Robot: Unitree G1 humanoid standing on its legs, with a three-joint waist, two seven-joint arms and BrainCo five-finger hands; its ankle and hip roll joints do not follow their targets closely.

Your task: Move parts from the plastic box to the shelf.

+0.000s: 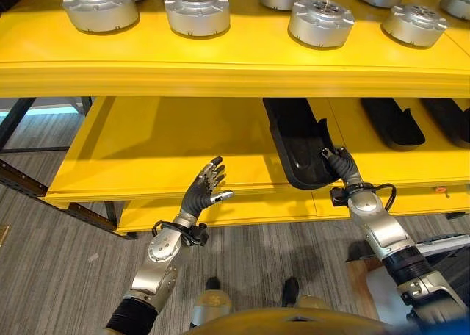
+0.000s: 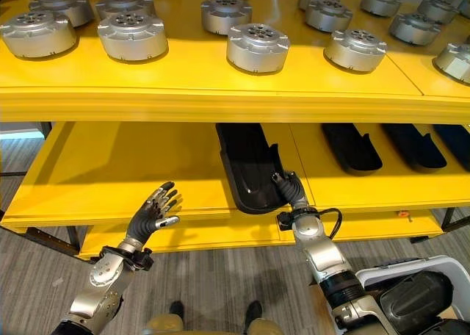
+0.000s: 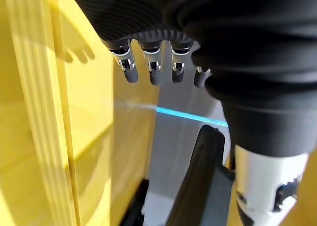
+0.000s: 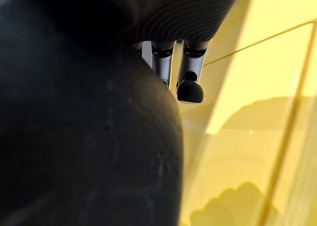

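Long black part [image 2: 250,166] flat on yellow shelf [image 2: 110,166], near end at front edge

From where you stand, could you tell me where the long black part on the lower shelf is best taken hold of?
Probably at its rounded near end, from the front. The long black part lies lengthwise on the lower shelf, its near end reaching the front edge while the rest runs back under the upper shelf. The right hand is already on that end; the left hand hovers open.

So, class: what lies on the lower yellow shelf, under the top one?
Long black parts, the nearest at the right hand; the top shelf covers their far ends. The left hand hovers open.
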